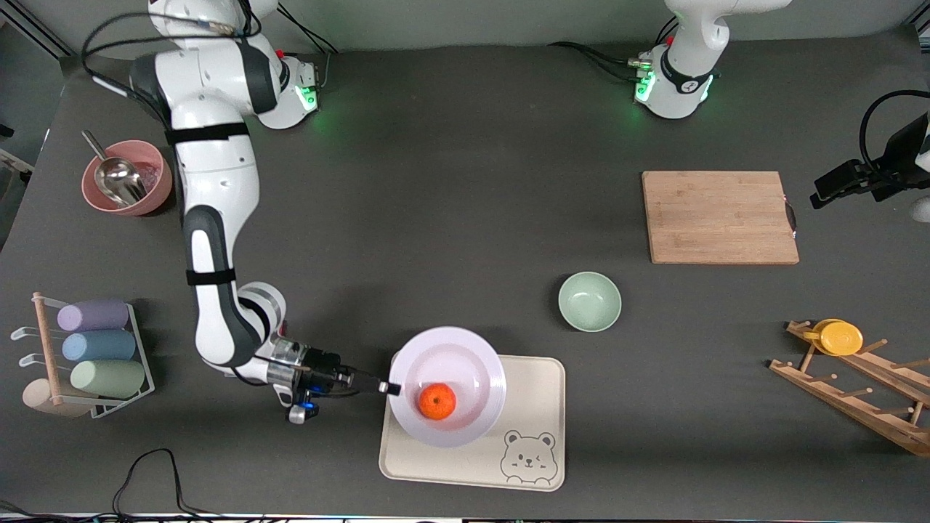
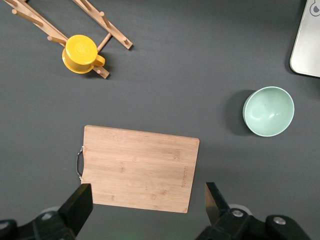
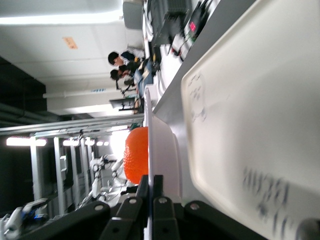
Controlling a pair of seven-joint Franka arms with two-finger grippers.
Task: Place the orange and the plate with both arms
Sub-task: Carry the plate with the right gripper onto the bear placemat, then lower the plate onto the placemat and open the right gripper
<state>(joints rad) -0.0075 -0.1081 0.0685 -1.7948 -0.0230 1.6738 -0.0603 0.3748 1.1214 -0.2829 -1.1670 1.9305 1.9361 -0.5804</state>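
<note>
The orange (image 1: pixel 437 401) sat in the shallow centre of the plate (image 1: pixel 465 356), and the plate was held over the cream tray (image 1: pixel 534 407) with the bear drawing, near the front camera's edge of the table (image 1: pixel 450 203). The right claw (image 1: pixel 392 388) was clamped shut on the plate's rim at the side toward the right arm's end; in the right wrist view its fingers (image 3: pixel 150 187) pinched the rim edge-on, the orange (image 3: pixel 136 155) just past them.

The left claw (image 2: pixel 145 200) hung with its jaws wide apart and empty over the wooden cutting board (image 1: pixel 719 216), the arm waiting. A mint-green bowl (image 1: pixel 589 301) stood between board and tray.

By my judgement the orange was already placed and the plate was still well above the tray; lowering it, releasing the rim and withdrawing remained.
</note>
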